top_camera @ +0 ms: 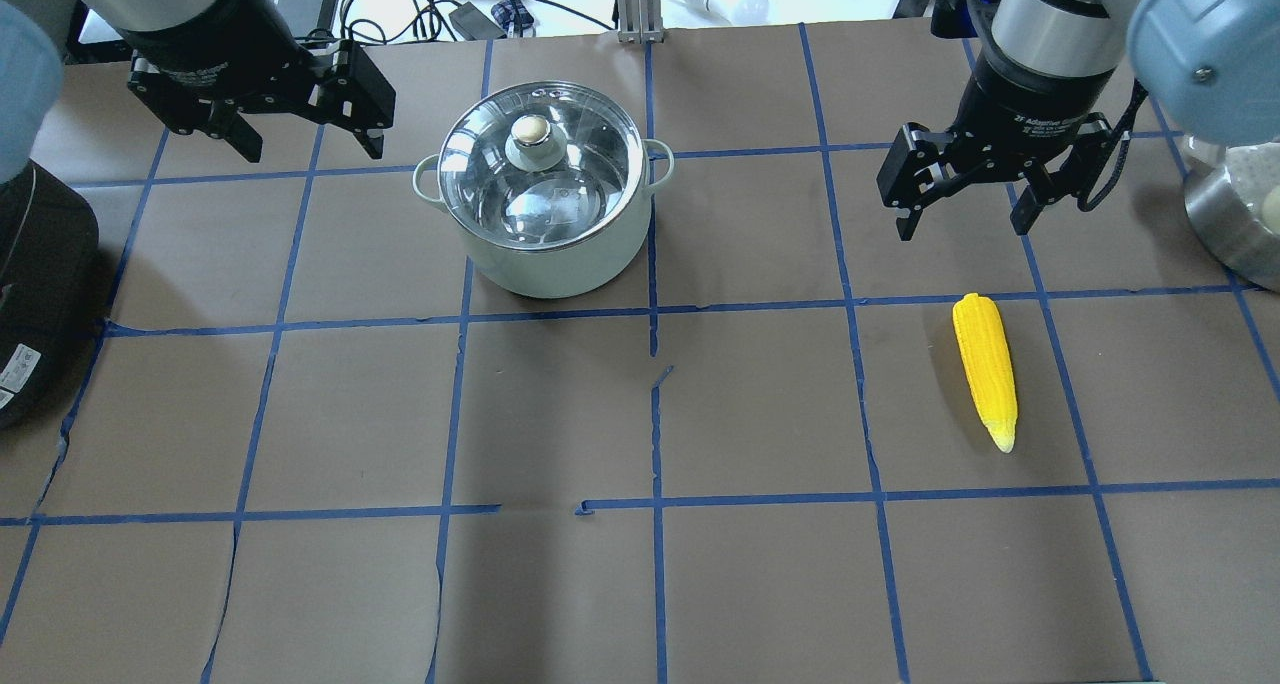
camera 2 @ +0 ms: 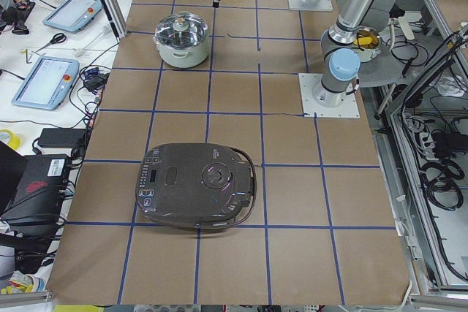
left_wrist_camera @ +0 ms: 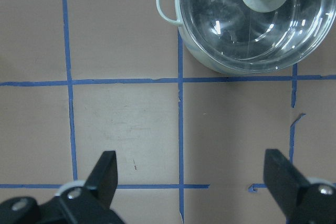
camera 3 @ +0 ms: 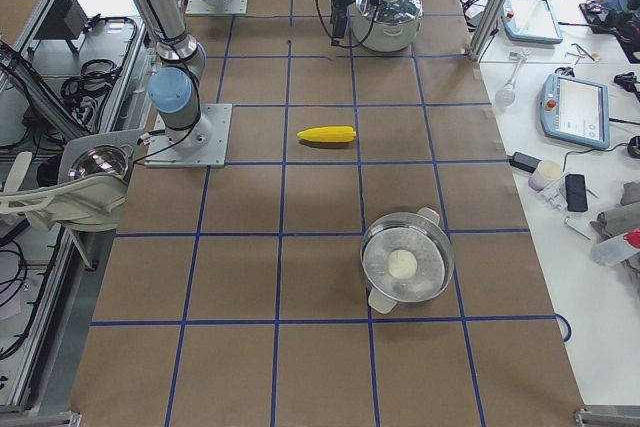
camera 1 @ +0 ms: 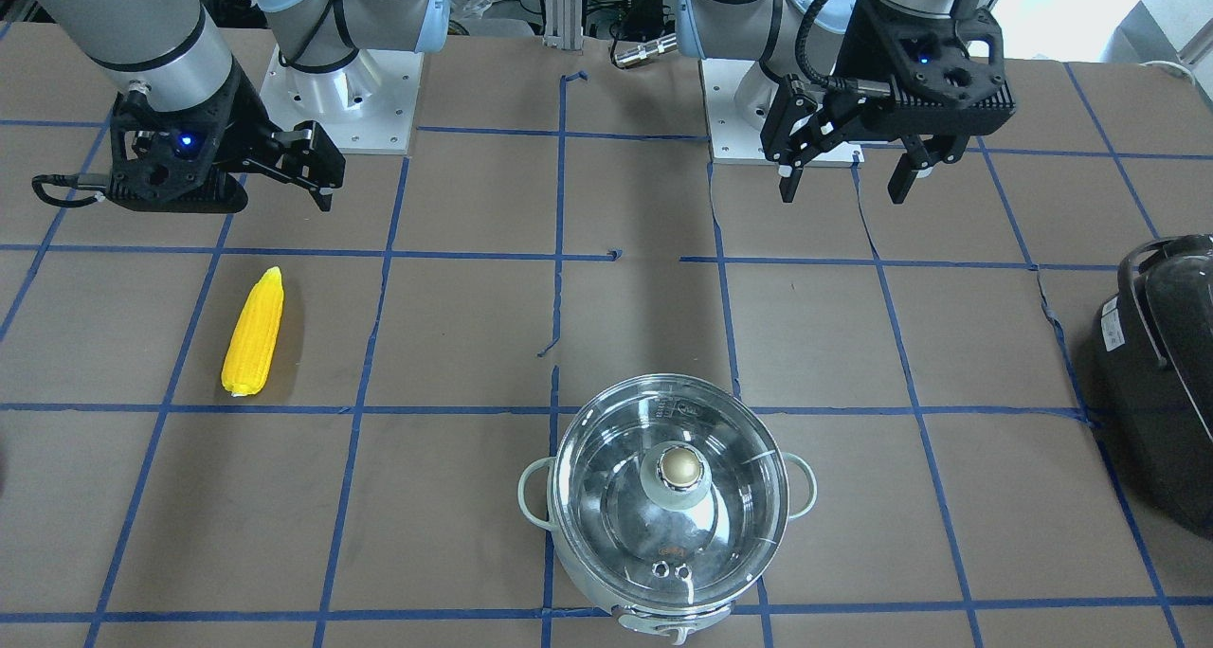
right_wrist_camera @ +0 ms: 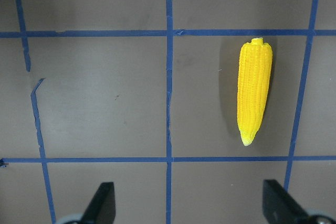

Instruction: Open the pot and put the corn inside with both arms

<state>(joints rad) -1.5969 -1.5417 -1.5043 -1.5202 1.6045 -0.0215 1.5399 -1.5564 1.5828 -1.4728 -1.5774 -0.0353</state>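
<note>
Your pot [top_camera: 560, 264] stands upright on the table [top_camera: 640, 584], in the left arm's half and on the side away from the robot's base. Its glass lid [top_camera: 585, 169] is on, with the brass knob [top_camera: 528, 132] on top. The 2 loop handles [top_camera: 658, 159] stick out, 1 to each side.

The left gripper [top_camera: 312, 149] hangs above the table beside the pot, clear of it. Its jaws are spread wide and hold nothing. From its wrist camera you see the pot ahead of the fingers [left_wrist_camera: 107, 174], not between them.

The corn [top_camera: 985, 369] lies flat in the right arm's half, well apart from the pot, with its pointed tip toward the robot. The right gripper [top_camera: 962, 229] hovers near the corn's blunt end, jaws wide apart and empty, touching nothing.

A black appliance [camera 2: 196, 184] sits toward the table's left end. A steel pan [camera 3: 432, 282] with 1 white round thing inside sits toward the right end.
</note>
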